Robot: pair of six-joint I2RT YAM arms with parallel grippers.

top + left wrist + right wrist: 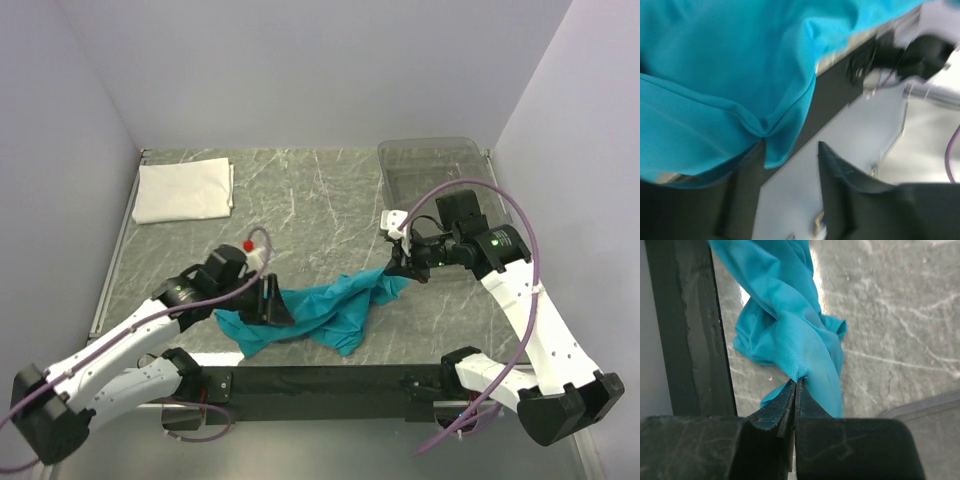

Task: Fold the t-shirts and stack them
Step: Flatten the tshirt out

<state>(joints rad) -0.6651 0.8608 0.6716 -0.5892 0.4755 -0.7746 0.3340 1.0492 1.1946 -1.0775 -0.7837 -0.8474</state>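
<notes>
The teal-blue t-shirt point(330, 305) lies crumpled on the near middle of the grey marbled surface point(320, 200), stretched between the two arms and just short of the dark strip at the near edge. The right end effector point(796, 384) is closed tight on a bunched fold at the shirt's right end. In the right wrist view, the cloth twists away from the pinched tips and down to the surface. The left end effector point(274, 304) is at the shirt's left end with its jaws apart. In the blurred left wrist view one dark finger point(845, 180) stands clear of the cloth, and the other shows in front of the draped fabric, so nothing looks clamped there. The white t-shirt point(185, 190) lies folded flat in the far left corner, well apart from the teal one. A clear plastic bin point(432, 158) sits in the far right corner.
</notes>
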